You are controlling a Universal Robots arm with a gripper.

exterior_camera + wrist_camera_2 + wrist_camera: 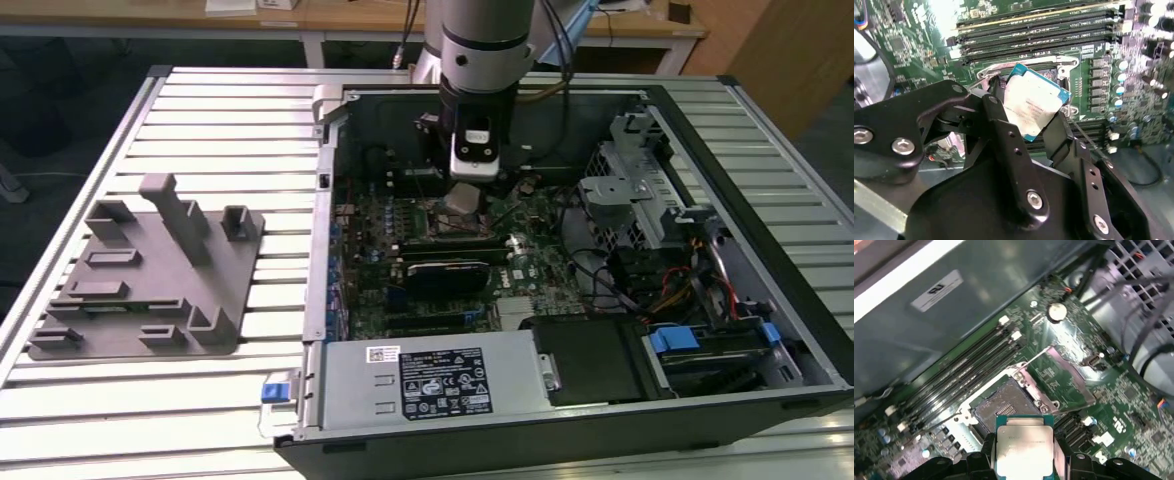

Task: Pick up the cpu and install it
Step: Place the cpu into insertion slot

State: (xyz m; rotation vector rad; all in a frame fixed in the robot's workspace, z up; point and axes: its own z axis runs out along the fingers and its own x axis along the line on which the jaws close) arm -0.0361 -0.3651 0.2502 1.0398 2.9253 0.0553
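Note:
My gripper (pixel 463 203) hangs inside the open computer case (pixel 320 250), shut on the cpu (pixel 461 198). The cpu (pixel 1034 102) is a square chip with a shiny silver top and a thin teal rim, pinched at two opposite edges between the black fingers (pixel 998 112). In the first wrist view the cpu (pixel 1024 447) hovers just above and to one side of the open socket (pixel 1001 407). The socket's metal load plate (pixel 1066 375) is flipped up beside it. The chip is above the board and not touching it.
Memory slots (pixel 964 375) run along one side of the socket. A black card (pixel 447 272), the power supply (pixel 427 385), cables (pixel 627 270) and a drive cage (pixel 641 170) crowd the case. A grey plastic fixture (pixel 147 275) stands on the slatted table at the exterior view's left.

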